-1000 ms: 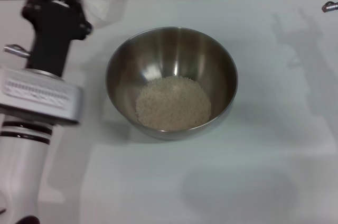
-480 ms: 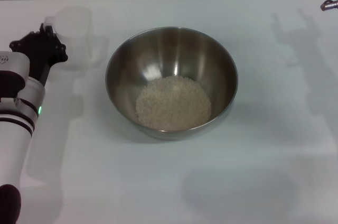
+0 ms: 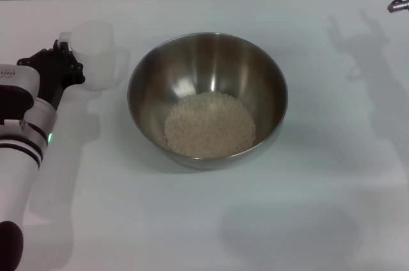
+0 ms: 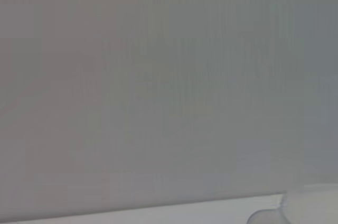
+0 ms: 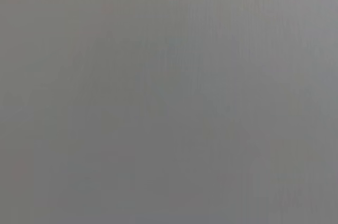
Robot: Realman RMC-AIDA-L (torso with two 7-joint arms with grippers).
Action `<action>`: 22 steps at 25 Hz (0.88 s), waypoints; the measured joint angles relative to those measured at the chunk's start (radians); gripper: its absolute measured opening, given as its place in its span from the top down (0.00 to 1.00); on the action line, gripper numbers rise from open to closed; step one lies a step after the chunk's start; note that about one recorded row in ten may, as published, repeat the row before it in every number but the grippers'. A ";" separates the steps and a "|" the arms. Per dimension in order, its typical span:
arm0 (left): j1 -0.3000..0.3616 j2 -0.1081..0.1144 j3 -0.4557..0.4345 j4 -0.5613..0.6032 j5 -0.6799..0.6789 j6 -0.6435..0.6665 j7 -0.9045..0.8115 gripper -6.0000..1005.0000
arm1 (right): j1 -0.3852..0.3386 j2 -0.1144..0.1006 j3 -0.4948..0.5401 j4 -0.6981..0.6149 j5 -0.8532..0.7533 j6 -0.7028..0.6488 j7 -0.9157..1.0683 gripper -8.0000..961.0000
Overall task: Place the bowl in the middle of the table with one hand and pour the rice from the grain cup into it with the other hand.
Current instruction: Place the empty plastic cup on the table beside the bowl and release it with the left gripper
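Observation:
The steel bowl point(image 3: 208, 66) stands in the middle of the white table point(image 3: 319, 175), with the rice point(image 3: 209, 124) heaped in its bottom. The clear grain cup point(image 3: 96, 54) is upright and looks empty, just left of the bowl and low over the table. My left gripper point(image 3: 67, 60) is at the cup's left side and holds it. Only a small part of my right gripper point(image 3: 397, 2) shows, at the far right corner of the head view, away from the bowl.
My left arm's white forearm point(image 3: 22, 156) lies along the table's left side. Both wrist views show mostly plain grey.
My left arm has swung back leftward and come down from its raised pose, bringing the cup upright and lower beside the bowl. The bowl, the rice and the right arm have not moved.

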 joint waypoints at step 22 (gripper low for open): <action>0.049 0.008 -0.001 -0.036 0.006 -0.056 -0.003 0.67 | 0.000 0.000 0.000 0.008 0.000 0.000 0.000 0.30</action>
